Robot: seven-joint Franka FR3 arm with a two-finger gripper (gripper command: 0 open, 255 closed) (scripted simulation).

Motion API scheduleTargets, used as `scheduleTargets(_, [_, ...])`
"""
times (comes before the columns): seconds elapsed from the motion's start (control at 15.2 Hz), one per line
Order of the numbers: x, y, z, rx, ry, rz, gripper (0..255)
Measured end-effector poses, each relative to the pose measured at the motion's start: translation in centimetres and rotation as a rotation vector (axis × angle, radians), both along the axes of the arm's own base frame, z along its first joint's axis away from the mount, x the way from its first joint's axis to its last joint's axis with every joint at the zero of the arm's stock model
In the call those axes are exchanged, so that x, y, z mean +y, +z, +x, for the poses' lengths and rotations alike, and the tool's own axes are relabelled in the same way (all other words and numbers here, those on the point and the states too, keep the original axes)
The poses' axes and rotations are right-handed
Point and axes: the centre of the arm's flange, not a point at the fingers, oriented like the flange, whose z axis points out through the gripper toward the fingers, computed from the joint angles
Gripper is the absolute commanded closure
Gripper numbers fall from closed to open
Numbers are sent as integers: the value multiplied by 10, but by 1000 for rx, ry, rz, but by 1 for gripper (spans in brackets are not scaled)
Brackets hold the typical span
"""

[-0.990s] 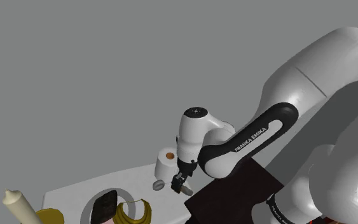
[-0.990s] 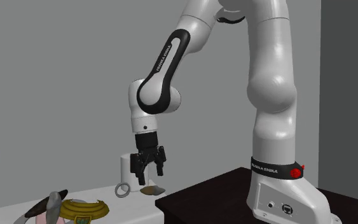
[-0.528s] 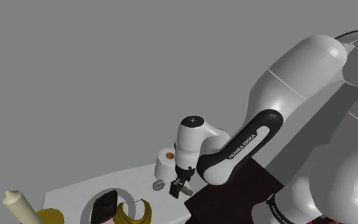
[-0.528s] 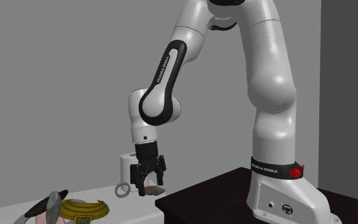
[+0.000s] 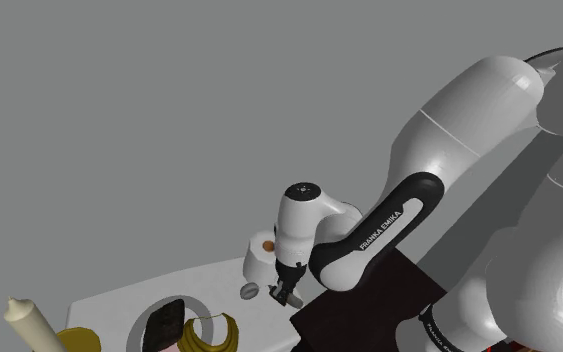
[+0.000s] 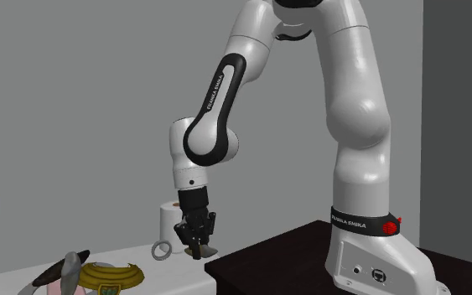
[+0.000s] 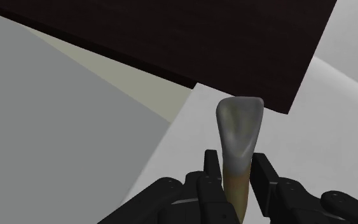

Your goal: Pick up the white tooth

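Claw (image 7: 236, 167) tight around the greyish tooth (image 7: 239, 121)

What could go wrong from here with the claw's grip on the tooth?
1. The claw clasps the grey tooth by its narrow tan end, with the wide end sticking out beyond it; it could pivot or slip on lifting.
2. The grasp sits near the white table's edge; a dropped tooth might fall off.
3. A small ring lies close by and could be nudged.
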Motion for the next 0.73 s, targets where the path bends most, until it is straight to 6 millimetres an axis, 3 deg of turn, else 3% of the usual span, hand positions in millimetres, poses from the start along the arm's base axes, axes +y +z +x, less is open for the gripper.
scheduleTargets(0.2, [0, 2, 0, 0, 0, 0, 255])
scheduleTargets(0.73, [1, 41, 1, -1, 0, 0, 255])
